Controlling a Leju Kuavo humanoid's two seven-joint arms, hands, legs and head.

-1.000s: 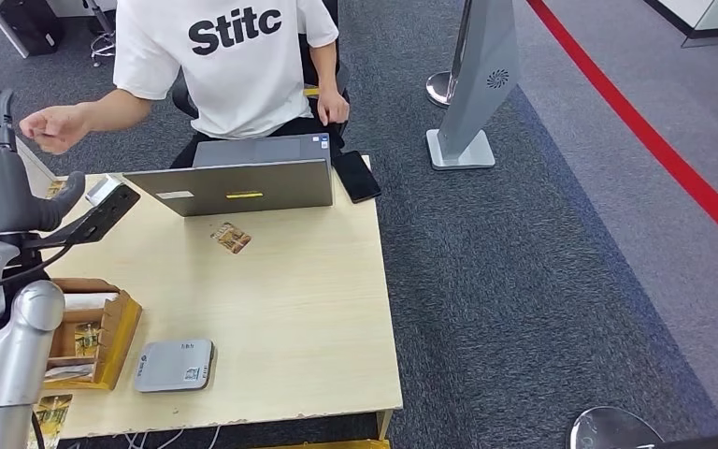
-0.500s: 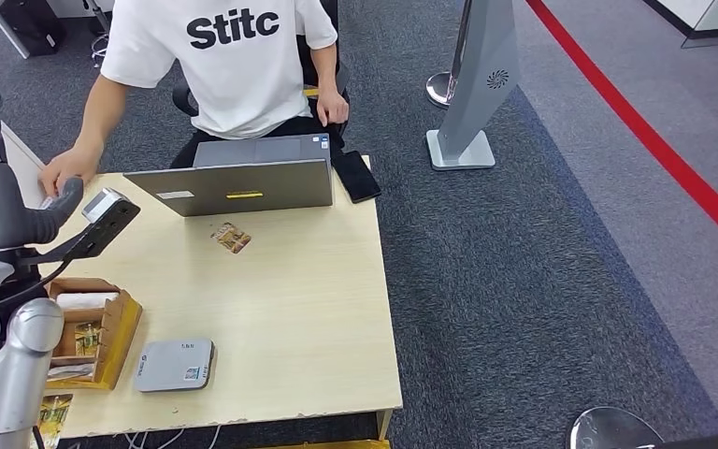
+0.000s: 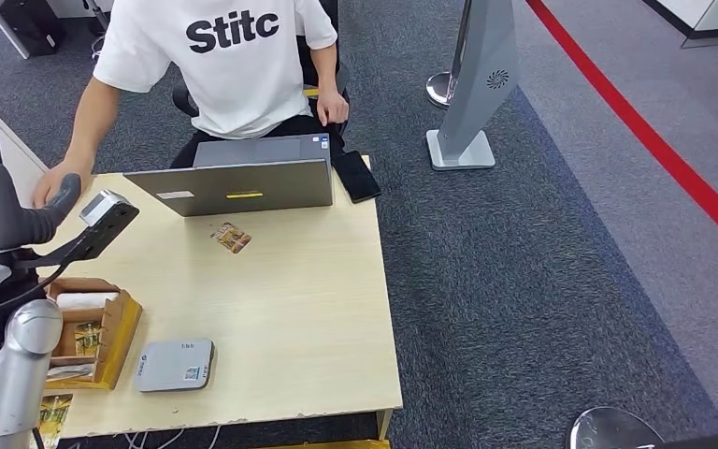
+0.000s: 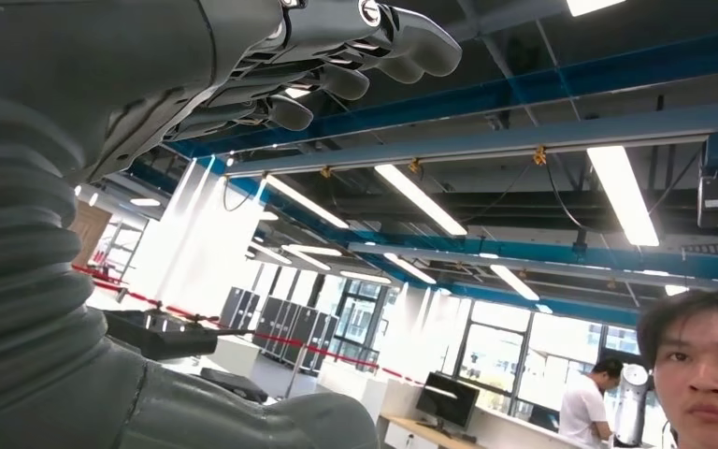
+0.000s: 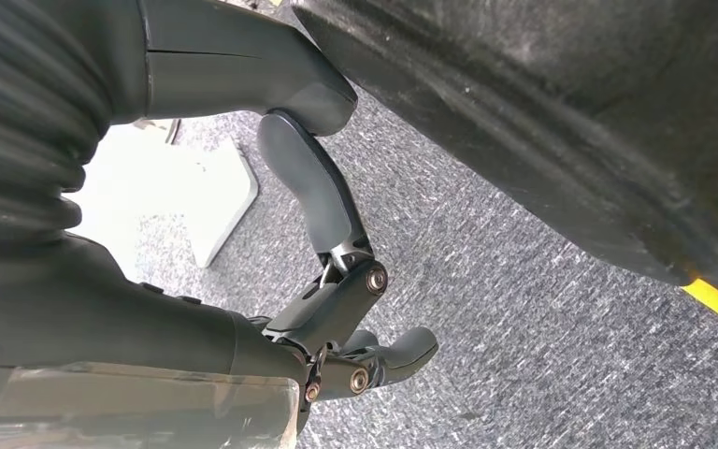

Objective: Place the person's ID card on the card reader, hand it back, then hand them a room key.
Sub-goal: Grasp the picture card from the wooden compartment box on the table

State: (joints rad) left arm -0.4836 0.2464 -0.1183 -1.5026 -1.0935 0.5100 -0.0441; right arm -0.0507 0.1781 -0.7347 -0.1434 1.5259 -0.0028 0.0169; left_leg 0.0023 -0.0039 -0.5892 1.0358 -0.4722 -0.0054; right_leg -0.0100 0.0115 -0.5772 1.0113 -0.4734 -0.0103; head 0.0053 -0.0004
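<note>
At the left edge, the left hand (image 3: 0, 201) has drifted slightly outward over the last second. It is raised, its fingers (image 4: 337, 79) loosely spread, and it holds nothing. Just behind it, the person's hand (image 3: 51, 182) has dropped from mid-air onto the far corner of the table (image 3: 337, 355). The handover gesture seems to be over, so nothing looks ready to pass between them. The reader (image 3: 175, 365) lies bare near the front edge. The card (image 3: 232, 238) lies flat on the table just in front of the laptop (image 3: 243, 182), well apart from the reader. Its long axis runs diagonally from far-left to near-right, and which end leads cannot be told. The right hand (image 5: 337, 309) hangs over carpet, fingers slack and empty
</note>
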